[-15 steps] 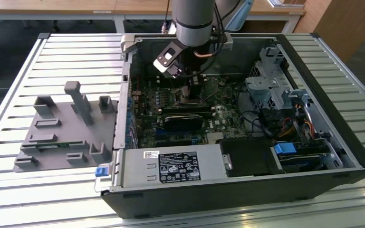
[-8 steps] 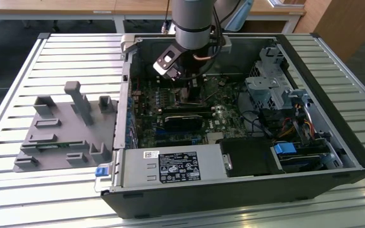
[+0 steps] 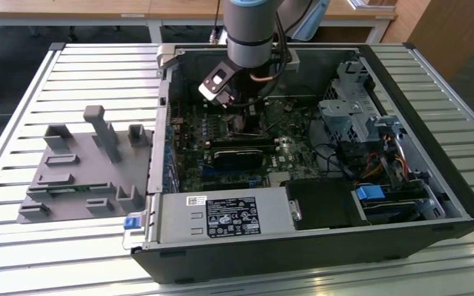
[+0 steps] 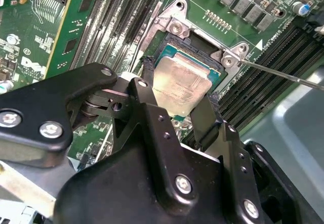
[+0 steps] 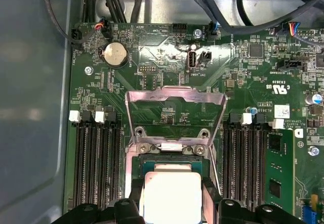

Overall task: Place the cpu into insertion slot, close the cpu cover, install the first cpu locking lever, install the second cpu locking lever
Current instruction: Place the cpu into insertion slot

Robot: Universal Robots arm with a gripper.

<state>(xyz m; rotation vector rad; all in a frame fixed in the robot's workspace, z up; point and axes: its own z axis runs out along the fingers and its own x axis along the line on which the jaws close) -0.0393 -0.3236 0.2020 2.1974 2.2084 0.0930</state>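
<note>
Placing the cpu (image 4: pixel 182 82) looks the step in hand: the gripper (image 4: pixel 178 96), upper middle in the exterior view, clamps it by two edges over the slot (image 5: pixel 135 165), cover (image 5: pixel 174 98) standing open. Seating likely calls for a level, square descent.

My fingers (image 4: pixel 150 95) are matte black. The cpu (image 4: pixel 182 82) between them has a pale silvery-beige face, mottled with dull smudges. Beyond my fingertips the cpu cover (image 5: pixel 152 96) is bright silver, the motherboard (image 5: pixel 152 51) deep green with fine pale tracing, and the coin cell (image 5: pixel 115 54) silver-white. Either side of my fingers, memory slots (image 5: pixel 96 168) run black with white clips (image 5: pixel 74 116).
</note>
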